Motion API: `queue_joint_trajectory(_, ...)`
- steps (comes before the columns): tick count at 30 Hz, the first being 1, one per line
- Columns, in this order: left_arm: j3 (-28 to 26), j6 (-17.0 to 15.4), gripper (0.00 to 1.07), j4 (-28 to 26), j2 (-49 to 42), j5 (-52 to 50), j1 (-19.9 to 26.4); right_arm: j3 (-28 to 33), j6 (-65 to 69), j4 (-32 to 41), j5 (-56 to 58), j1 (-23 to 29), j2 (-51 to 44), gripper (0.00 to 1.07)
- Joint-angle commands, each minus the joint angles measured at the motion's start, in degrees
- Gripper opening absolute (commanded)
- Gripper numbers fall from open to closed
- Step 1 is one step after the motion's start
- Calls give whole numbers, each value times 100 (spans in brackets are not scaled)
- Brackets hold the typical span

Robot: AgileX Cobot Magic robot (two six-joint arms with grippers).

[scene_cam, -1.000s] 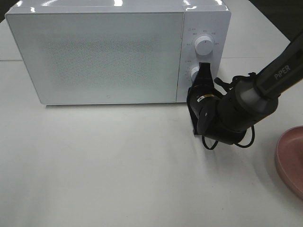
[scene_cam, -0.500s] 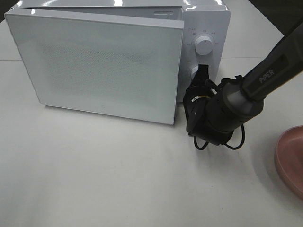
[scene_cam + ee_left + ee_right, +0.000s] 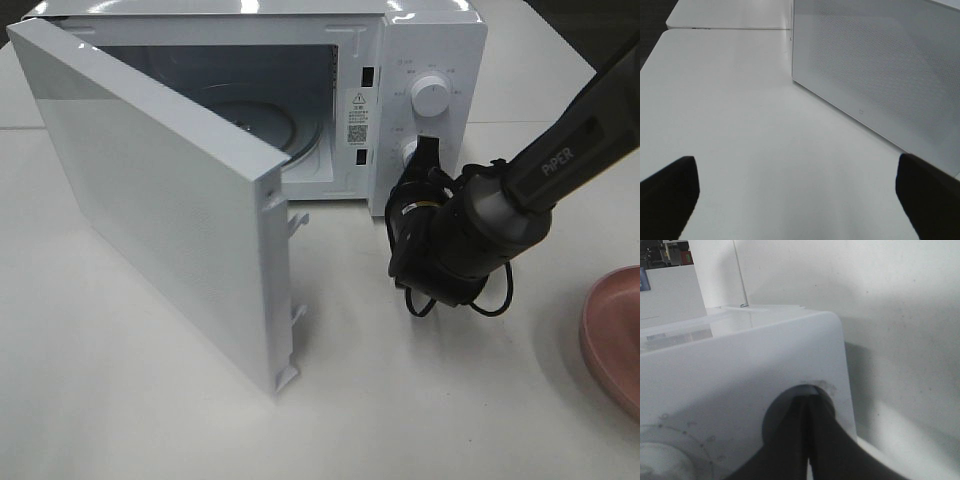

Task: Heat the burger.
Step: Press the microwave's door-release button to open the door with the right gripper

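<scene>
On the white bench [image 3: 150,420] the microwave [image 3: 430,40] stands with its door [image 3: 170,220] open, hinged on the left and angled out toward the front. Two white latch hooks [image 3: 298,218] stick out of the door's free edge. The left wrist view shows the left end effector [image 3: 799,197] high over bare bench near the dotted outer face of that door. Its dark fingertips [image 3: 667,195] are spread wide apart with nothing between them. Behind the door the cavity is exposed, with the round glass turntable [image 3: 260,115] lying on its floor and a small warning sticker [image 3: 357,115] on the frame at the cavity's right edge. Further right is the control panel, with the upper dial [image 3: 431,93] above the lower dial [image 3: 408,152]. The right end effector [image 3: 428,155] points up at the lower dial with its black fingers [image 3: 807,440] pressed together and gripping nothing. In the right wrist view their tips sit against the panel at a dark round spot near the microwave's lower corner. The right arm [image 3: 560,160], lettered PIPER, slants away to the upper right. At the far right edge part of a round pink plate [image 3: 612,335] lies on the bench, well apart from the microwave. Where the burger is cannot be told from these views.
</scene>
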Motion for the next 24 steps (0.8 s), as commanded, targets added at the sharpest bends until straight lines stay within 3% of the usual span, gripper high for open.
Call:
queue_joint_trajectory(1,11,-29,100,-52,-92,11,17,-556,-92,-1026,-1478,-264,-183,0)
queue_joint_trajectory(6,11,-29,100,-52,-92,11,17,-481,-155,-1134,-1106,-195,-275,0)
queue_joint_trajectory(24,11,-29,100,-57,-92,11,17,659,-682,-1261,642,-195,-940,0)
